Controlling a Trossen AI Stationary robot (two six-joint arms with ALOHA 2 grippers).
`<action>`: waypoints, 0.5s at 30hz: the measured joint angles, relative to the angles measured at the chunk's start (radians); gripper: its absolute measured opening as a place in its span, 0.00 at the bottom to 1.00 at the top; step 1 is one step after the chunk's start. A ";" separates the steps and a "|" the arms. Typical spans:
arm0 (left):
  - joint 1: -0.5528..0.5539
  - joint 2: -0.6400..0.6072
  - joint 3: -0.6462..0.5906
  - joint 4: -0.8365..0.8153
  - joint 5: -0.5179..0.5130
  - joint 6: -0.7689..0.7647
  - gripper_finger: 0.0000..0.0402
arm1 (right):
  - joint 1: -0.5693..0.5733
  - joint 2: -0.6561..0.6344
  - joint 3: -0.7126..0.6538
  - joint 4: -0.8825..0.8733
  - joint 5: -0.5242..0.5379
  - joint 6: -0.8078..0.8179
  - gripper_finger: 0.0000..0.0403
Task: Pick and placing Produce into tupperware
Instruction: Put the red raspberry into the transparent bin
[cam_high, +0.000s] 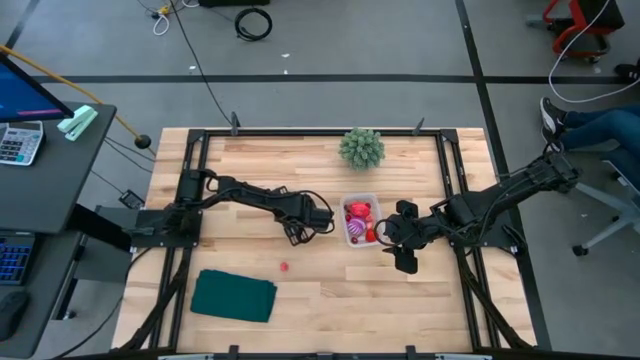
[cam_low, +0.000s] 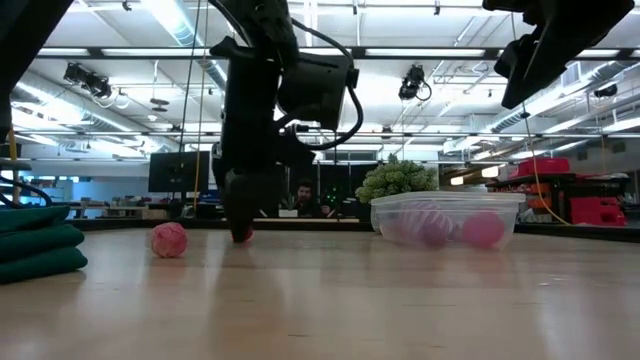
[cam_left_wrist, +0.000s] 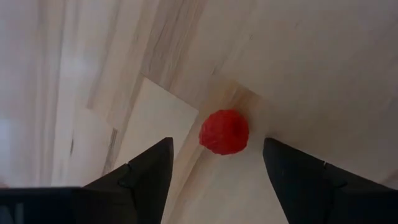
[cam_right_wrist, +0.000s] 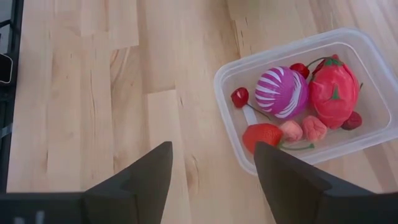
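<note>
Desk edges: your desk (cam_high: 320, 300) was framed by dark rails on every side; the tupperware (cam_high: 371, 198) sat near its middle, well clear of each edge.
Open room: you had bare wood across the near half, apart from a dark green cloth (cam_high: 234, 297) at the near left and one loose red berry (cam_high: 284, 267) between the cloth and the tub. A green bushy plant (cam_high: 361, 147) stood at the far edge, behind the tub.
Tupperware: clear, rounded corners, no lid on it.
Produce inside: you could see a purple-striped ball (cam_right_wrist: 281, 92), a larger red piece (cam_right_wrist: 334, 92), a strawberry (cam_right_wrist: 262, 134), and small pink and red pieces around them.
Produce outside: a second red berry (cam_left_wrist: 224, 131) lay on the wood just left of the tub.
Left pincer (cam_left_wrist: 217, 168): low over the desk, spread wide with a finger on either side of that berry, touching nothing.
Right pincer (cam_right_wrist: 211, 171): raised just right of the tub, fingers wide apart, holding nothing.
</note>
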 joint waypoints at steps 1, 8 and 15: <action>0.001 -0.001 -0.005 0.002 0.004 0.000 0.64 | 0.000 0.000 0.000 0.000 0.000 0.000 0.59; 0.004 -0.004 -0.018 0.017 0.002 0.050 0.64 | 0.000 0.000 0.000 0.000 0.000 0.000 0.59; 0.018 -0.005 -0.021 0.070 0.053 0.064 0.64 | 0.000 0.000 0.000 0.000 0.000 0.000 0.59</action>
